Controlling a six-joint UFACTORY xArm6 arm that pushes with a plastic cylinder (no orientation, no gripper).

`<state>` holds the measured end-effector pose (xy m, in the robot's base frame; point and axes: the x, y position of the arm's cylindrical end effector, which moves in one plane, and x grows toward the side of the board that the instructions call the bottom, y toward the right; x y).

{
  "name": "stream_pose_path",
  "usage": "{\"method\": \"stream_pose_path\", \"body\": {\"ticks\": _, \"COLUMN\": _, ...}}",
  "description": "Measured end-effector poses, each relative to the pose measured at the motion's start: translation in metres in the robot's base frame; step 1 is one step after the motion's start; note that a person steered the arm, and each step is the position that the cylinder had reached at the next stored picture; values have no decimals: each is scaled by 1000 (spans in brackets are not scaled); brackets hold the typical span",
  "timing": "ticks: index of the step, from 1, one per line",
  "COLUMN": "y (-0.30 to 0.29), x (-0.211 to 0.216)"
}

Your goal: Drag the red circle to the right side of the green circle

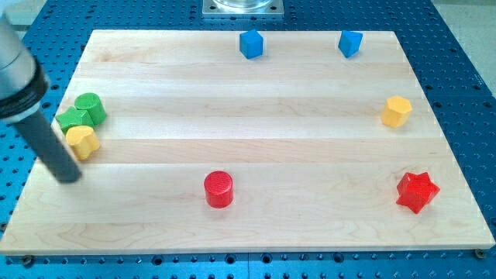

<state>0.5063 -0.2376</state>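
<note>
The red circle [218, 189] stands near the view's bottom, a little left of centre. The green circle [90, 106] stands at the view's left edge of the board, touching a second green block [72, 119] of unclear shape. A yellow block [81, 142] sits just below those two. My tip [68, 175] rests on the board at the view's left, just below and left of the yellow block, far left of the red circle.
Two blue blocks [251, 43] [350, 43] sit along the view's top edge. A yellow block [396, 111] stands at the view's right. A red star [417, 191] lies at the bottom right. The wooden board [256, 101] lies on a blue perforated table.
</note>
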Motion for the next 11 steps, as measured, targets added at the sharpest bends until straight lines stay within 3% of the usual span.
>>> {"method": "stream_pose_path", "body": {"ticks": 1, "y": 41, "x": -33}}
{"method": "stream_pose_path", "body": {"ticks": 2, "y": 114, "x": -28}}
{"method": "stream_pose_path", "body": {"ticks": 3, "y": 238, "x": -33}}
{"method": "stream_pose_path", "body": {"ticks": 4, "y": 321, "x": 20}}
{"method": "stream_pose_path", "body": {"ticks": 5, "y": 264, "x": 71}}
{"method": "stream_pose_path", "body": {"ticks": 6, "y": 179, "x": 68}}
{"method": "stream_pose_path", "body": {"ticks": 8, "y": 106, "x": -34}}
{"method": "stream_pose_path", "body": {"ticks": 9, "y": 121, "x": -69}}
{"method": "stream_pose_path", "body": {"ticks": 10, "y": 143, "x": -90}}
{"method": "stream_pose_path", "body": {"ticks": 11, "y": 98, "x": -96}}
